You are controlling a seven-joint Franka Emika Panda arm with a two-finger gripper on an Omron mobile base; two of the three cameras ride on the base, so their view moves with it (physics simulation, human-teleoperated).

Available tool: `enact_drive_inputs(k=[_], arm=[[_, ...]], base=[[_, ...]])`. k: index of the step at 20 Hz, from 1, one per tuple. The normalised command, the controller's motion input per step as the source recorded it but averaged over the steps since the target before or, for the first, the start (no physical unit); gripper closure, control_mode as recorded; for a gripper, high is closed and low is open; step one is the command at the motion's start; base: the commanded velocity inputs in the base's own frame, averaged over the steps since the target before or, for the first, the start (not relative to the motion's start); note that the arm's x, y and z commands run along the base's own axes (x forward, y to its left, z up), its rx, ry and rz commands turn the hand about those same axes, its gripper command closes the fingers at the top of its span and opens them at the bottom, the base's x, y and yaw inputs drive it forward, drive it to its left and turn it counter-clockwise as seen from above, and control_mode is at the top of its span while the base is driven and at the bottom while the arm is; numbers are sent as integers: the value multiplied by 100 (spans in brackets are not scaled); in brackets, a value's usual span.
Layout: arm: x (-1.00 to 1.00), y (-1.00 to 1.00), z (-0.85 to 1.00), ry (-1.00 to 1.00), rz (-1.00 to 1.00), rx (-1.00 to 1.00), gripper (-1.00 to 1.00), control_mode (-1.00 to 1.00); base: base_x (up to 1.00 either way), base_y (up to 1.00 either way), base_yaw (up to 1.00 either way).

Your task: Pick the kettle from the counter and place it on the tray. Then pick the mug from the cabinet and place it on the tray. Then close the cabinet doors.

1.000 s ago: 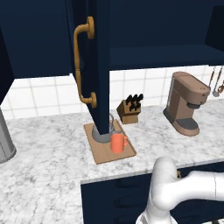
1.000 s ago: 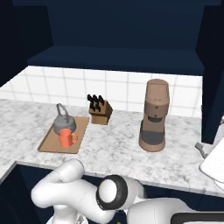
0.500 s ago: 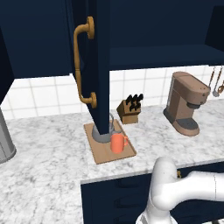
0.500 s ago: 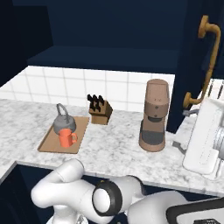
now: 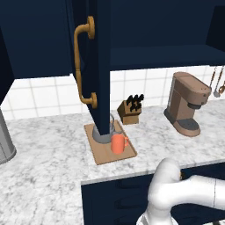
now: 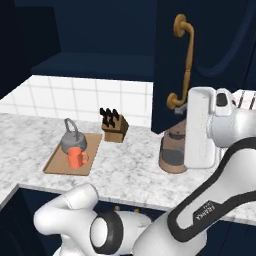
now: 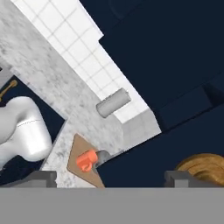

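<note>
The grey kettle [image 6: 73, 138] and the orange-red mug [image 6: 76, 158] both stand on the wooden tray [image 6: 56, 163] on the marbled counter [image 6: 125, 170], the mug in front of the kettle. In the left base view the open left cabinet door [image 5: 102, 66] half hides the kettle [image 5: 105, 135] behind the mug [image 5: 118, 143]. The right cabinet door [image 6: 172, 65] stands partly swung in, and my white hand [image 6: 202, 127] sits just right of its brass handle's lower end. My gripper [image 7: 110, 178] is open and empty, with that brass handle [image 7: 203, 168] close by its right fingertip [image 7: 177, 176].
A knife block [image 6: 114, 126] stands by the tiled wall behind the tray. A brown coffee machine [image 5: 186, 103] is further right, partly behind the right door in the right base view. A large grey cylinder [image 5: 4, 145] stands at the counter's far left. The cabinet shelf [image 5: 162, 57] is dark.
In the right base view the right cabinet door has swung into sight and moved left, with my hand coming up beside its handle. The left door, tray, kettle and mug have not moved.
</note>
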Motion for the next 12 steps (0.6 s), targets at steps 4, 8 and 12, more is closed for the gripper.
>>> enact_drive_inputs(k=[4,8,12], arm=[[54,61,8,-4,0,-14,-100,-100],[68,57,0,-1,0,-13,-100,-100],[84,46,0,0,-1,-12,-100,-100]], base=[[0,0,0],[0,0,0],[0,0,0]])
